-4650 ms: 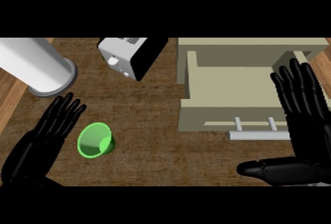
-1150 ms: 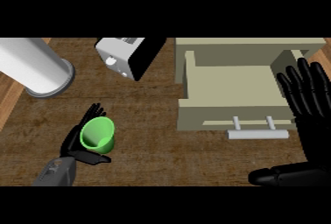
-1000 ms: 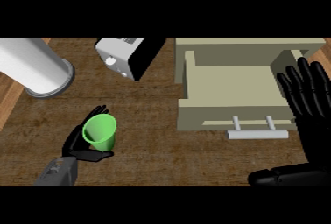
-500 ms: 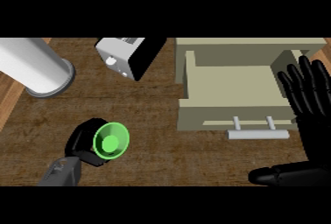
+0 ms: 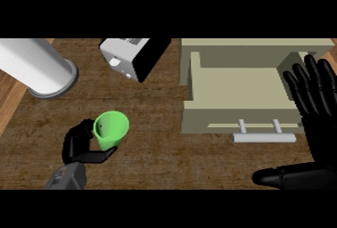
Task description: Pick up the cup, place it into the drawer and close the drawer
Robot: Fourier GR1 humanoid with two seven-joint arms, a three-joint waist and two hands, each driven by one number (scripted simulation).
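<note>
Green against the brown wood, the cup (image 5: pixel 110 130) sits in my left hand (image 5: pixel 80 148), low on the left side of the counter (image 5: pixel 164 147). My fingers curl round its left wall and my thumb hooks under its lower end, so I have it clamped. Its open mouth faces up and a little away from me, and I can see down into it; its long axis runs from the rim at the far end down to the narrower base near my thumb, tilted rather than upright. I cannot tell whether the base touches the counter.

Further back on the left lies a white cylinder (image 5: pixel 36 69), and just right of it a white toaster (image 5: pixel 128 58) with a black side.

To the right, well apart from the cup, the beige drawer (image 5: pixel 240 82) stands pulled out, its inside showing, with a pale bar handle (image 5: pixel 265 137) on the near front.

At the right edge my right hand (image 5: pixel 314 107) rests open, fingers straight and spread, pointing away from me over the drawer's right side, holding nothing.
</note>
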